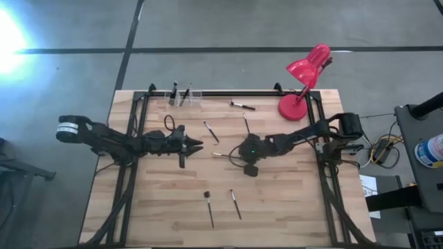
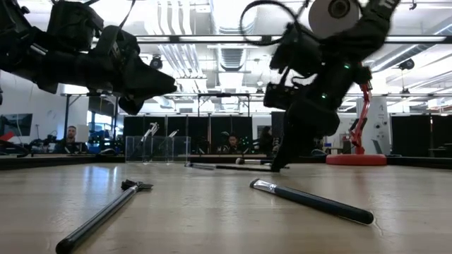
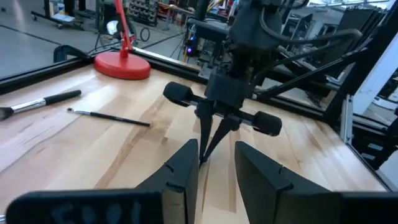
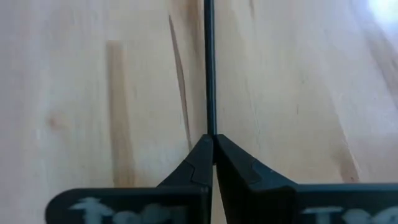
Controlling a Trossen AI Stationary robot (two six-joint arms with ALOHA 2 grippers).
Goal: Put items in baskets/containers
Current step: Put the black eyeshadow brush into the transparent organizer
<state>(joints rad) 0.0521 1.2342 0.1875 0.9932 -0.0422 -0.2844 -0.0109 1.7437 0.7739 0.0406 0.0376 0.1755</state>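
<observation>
Several thin dark brushes lie flat on the wooden table, among them two near the front (image 1: 209, 207) (image 1: 235, 204) and others farther back (image 1: 211, 131) (image 1: 242, 105). The clear containers (image 1: 181, 95) stand at the far edge with a few brushes upright in them. My right gripper (image 4: 211, 138) is at mid-table, slanting down, shut on a thin dark stick (image 4: 209, 74) that lies on the wood. My left gripper (image 3: 217, 162) hovers level just to the left of it, open, with nothing between its fingers, pointing toward the right gripper (image 3: 208, 146). My right gripper pinches the thin stick at its near end (image 4: 210, 127) between its two fingertips. The fingers slant down from the table's right side and lie along the stick. The stick runs on from the tips toward the table's left and lies flat on the wood (image 1: 220, 153).
A red desk lamp (image 1: 304, 76) stands at the far right corner. Black frame rails run along the table's left, right and far sides (image 1: 228, 93). Bare wood lies between the two front brushes and the grippers. People sit in the room beyond (image 2: 70, 134).
</observation>
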